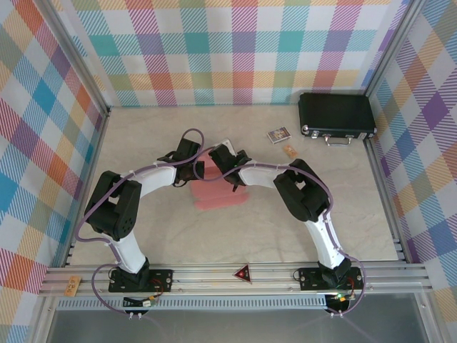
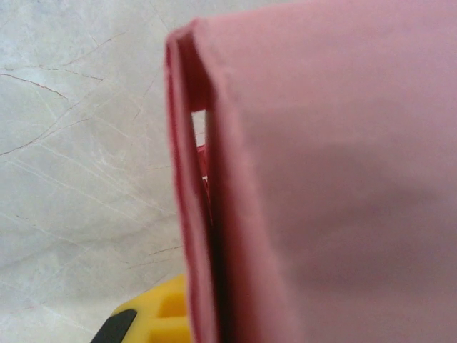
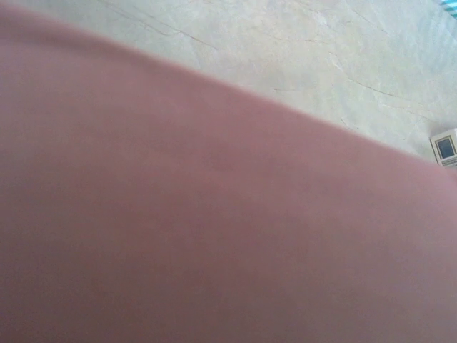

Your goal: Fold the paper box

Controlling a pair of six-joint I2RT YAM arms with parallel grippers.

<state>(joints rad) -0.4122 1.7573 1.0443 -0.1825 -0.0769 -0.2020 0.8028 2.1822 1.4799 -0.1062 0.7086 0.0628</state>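
The left tool (image 1: 194, 169) is pressed together on the box (image 1: 218, 196). In the left wrist view one yellow finger (image 2: 153, 318) sits at the bottom edge, just left of a doubled pink wall of the box (image 2: 343, 179), which runs down past it. The right tool (image 1: 220, 163) sits just right of the left one, at the upper edge of the box. I cannot tell whether its jaws are spread or closed, because a blurred pink sheet of the box (image 3: 214, 236) covers most of its wrist view.

In the top view the box lies at the centre of the frame, between the two arms. Part of it lies flat on the bench (image 1: 143, 143) and part rises between the tools.

The bench is pale and marbled with fine veins (image 2: 78, 143), which also show in the upper right of the right wrist view (image 3: 321, 57). Checked cloth walls (image 1: 235, 50) in many colours close off the back and both sides, held by metal posts. A metal rail (image 1: 214, 275) runs along the bottom of the frame and carries the arm bases and a red triangle (image 1: 243, 272).

A black case (image 1: 337, 116) lies in the upper right against the back wall, well apart from the box. Left of it is a small card (image 1: 278, 134), with an orange scrap (image 1: 289, 150) just below that. A white-edged card (image 3: 444, 148) shows at the right edge of the right wrist view.
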